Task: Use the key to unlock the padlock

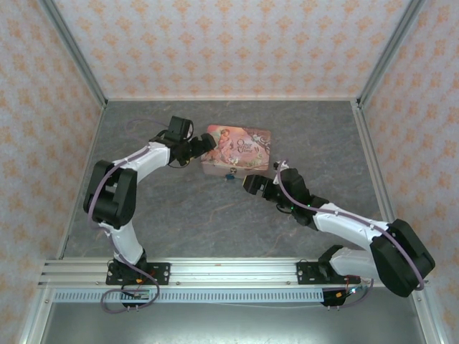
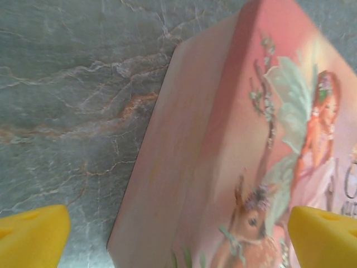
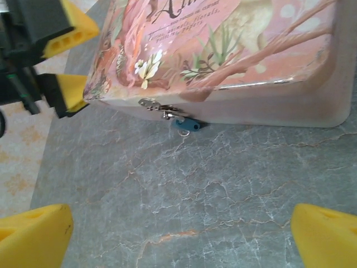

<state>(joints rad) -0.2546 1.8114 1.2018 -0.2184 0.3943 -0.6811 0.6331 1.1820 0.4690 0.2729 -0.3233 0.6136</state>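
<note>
Since the pink box (image 1: 244, 143) is straddled at its corner by the left gripper (image 2: 178, 237), spread wide and holding nothing, it should be steadied there before anything is turned. The right gripper (image 3: 178, 237), equally wide and empty, is best brought squarely to the padlock (image 3: 186, 124) at the front clasp (image 3: 155, 106), where the key (image 3: 182, 134), seemingly the pale sliver beneath, must be pinched finely.

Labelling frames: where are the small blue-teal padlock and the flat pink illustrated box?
small blue-teal padlock (image 3: 186, 124), right wrist view, its body
flat pink illustrated box (image 1: 237, 147), top external view, lid centre
</note>
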